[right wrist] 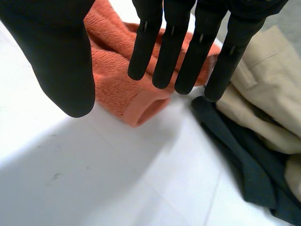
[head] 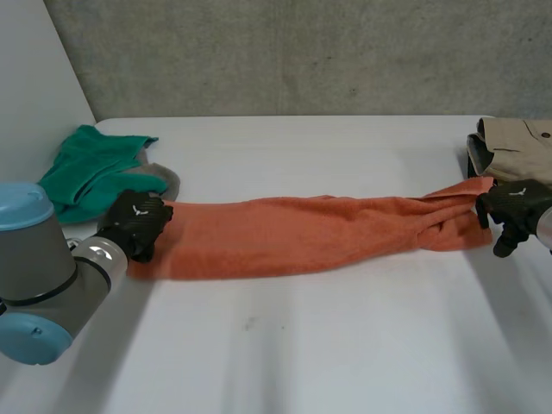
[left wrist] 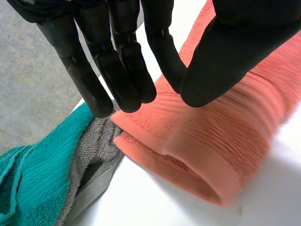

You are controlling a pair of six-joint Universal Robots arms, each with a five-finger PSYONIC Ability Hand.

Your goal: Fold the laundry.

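Orange towel stretched left-right across counter; left robot hand at its left end, right robot hand at right end, both fingers straight, thumbs apart.

White table before a grey, perhaps concrete wall, pale panel left

An orange towel lies stretched in a long, narrow band across the white desk. It is folded lengthwise, with a rounded fold at its left end and creased, bunched layers at its right end. By the left end a crumpled green towel lies partly over a grey towel, which touches the orange one. Just beside the right end a beige garment rests on a dark garment.
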